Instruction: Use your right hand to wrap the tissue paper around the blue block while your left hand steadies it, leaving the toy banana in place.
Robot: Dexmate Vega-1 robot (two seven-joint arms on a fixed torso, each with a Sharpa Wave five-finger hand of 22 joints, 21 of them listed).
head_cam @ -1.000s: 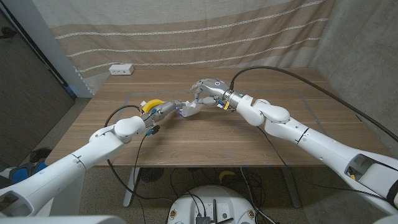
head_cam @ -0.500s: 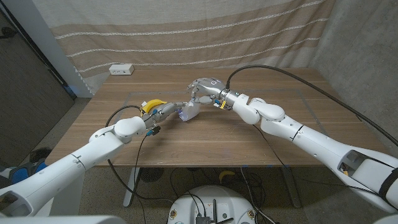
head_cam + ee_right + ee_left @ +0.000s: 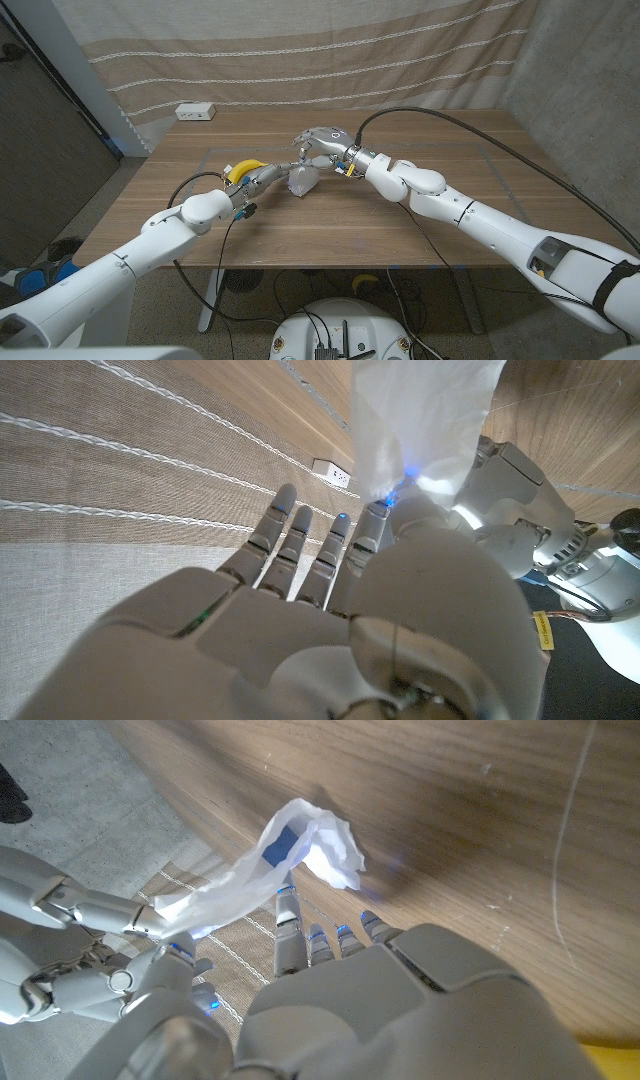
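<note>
Right hand [image 3: 318,141] pinches the tissue paper [image 3: 303,180], lifting it over the blue block [image 3: 281,846] at mid-table. Left hand [image 3: 270,176] touches the tissue; its grip cannot be told. Toy banana [image 3: 241,168] lies beside the left hand.

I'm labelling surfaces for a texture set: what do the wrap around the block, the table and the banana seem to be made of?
Tissue paper: thin white paper, matte; it is crumpled and lets the blue block show through.
Table: wood or wood-look laminate, with plank-like grain and a dull sheen.
Toy banana: probably plastic or foam, a smooth, uniform yellow; too small to tell which.
</note>
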